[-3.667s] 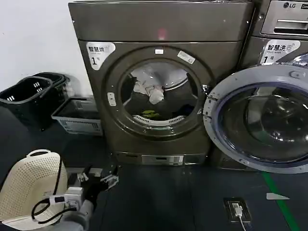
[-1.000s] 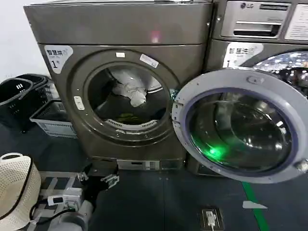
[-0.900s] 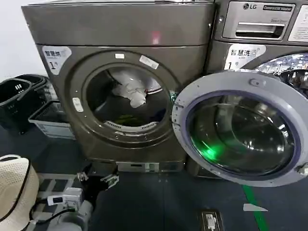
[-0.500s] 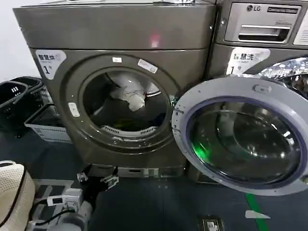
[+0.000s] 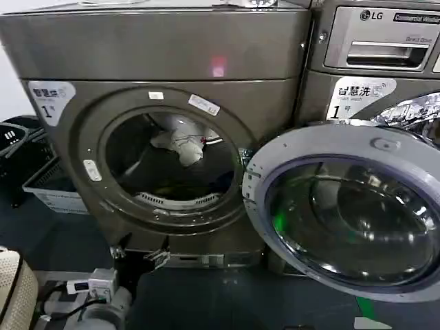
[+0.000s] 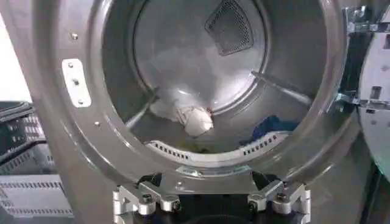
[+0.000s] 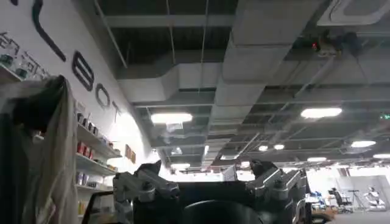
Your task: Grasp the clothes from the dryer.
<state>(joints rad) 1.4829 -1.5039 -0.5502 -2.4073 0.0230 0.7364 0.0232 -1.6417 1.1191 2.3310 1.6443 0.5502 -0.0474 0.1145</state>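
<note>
The left gripper (image 5: 138, 256) is hovering low in front of the dryer (image 5: 165, 62), its 2 fingers spread wide and holding nothing. The clothes (image 6: 186, 115) are lying inside the drum, behind the open door (image 5: 344, 210). The right gripper (image 7: 210, 185) is pointing up at the ceiling, fingers wide apart.

The round mouth of the bronze-grey dryer (image 6: 201, 91) stands open straight ahead of the spread jaws of the left gripper (image 6: 210, 201). The grey-rimmed glass door (image 5: 347, 210) is swung aside to their right, beside the opening.
</note>
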